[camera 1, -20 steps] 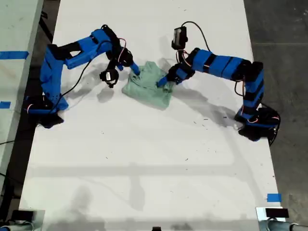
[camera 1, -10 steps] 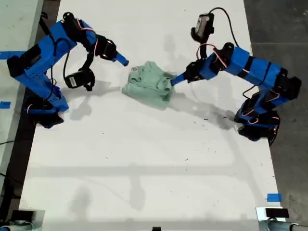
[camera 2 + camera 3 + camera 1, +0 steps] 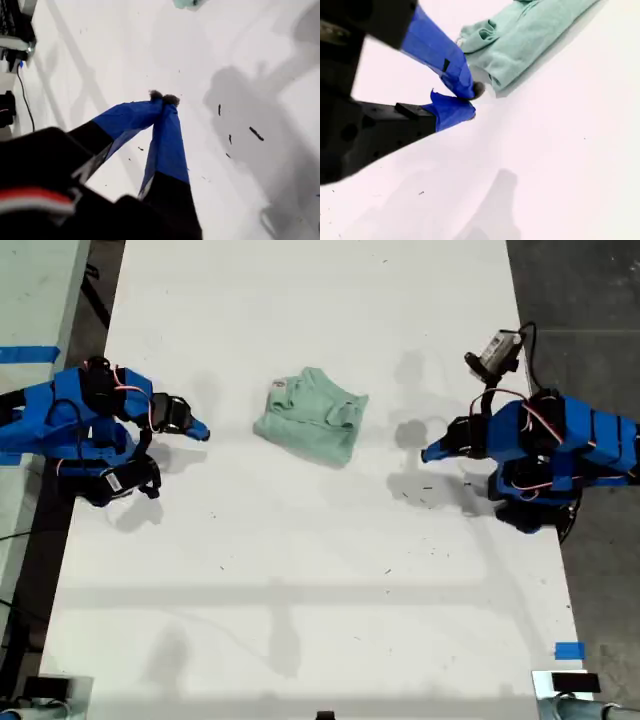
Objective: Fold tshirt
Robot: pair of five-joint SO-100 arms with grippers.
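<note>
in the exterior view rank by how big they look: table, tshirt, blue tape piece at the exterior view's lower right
1. table, by far the largest
2. tshirt, a folded bundle
3. blue tape piece, the smallest

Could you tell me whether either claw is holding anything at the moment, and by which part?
Nothing is held. My first claw and my second claw are both shut on nothing, apart from the tshirt.

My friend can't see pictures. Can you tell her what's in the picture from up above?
A pale mint-green tshirt, folded into a small bundle, lies alone on a white table. Two blue robot arms sit pulled back from it, one at each side of the exterior view, neither touching it.
</note>
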